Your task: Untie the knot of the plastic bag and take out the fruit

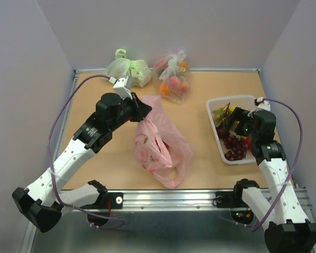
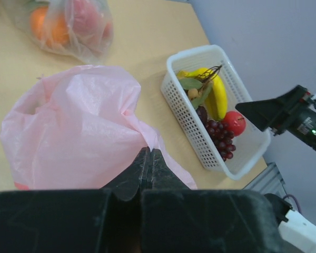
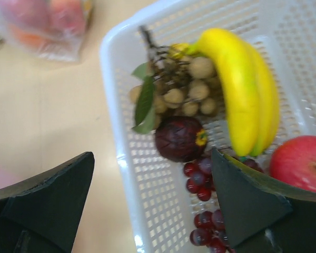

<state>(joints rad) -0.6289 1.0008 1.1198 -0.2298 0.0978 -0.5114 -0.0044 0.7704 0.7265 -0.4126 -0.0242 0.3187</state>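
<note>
Left wrist view, left pincer [image 2: 149, 158] clamped on plastic bag [image 2: 79, 126], right pincer [image 3: 151, 158] spread wide over basket [image 3: 130, 174].

The top view looks down on the whole table [image 1: 210, 89]; both wrist views, nearer, share the white basket [image 2: 187, 118] [image 3: 139, 184].

Green bag [image 1: 127, 68], clear bag [image 1: 174, 78] — white basket [image 2: 192, 126]

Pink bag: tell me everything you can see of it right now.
The pink bag is thin, translucent, crinkled plastic, pulled up over the middle of the table. The shut left gripper pinches its far end; a handle loop trails toward the near edge. Reddish shapes show faintly through it. I can see no knot.
</note>
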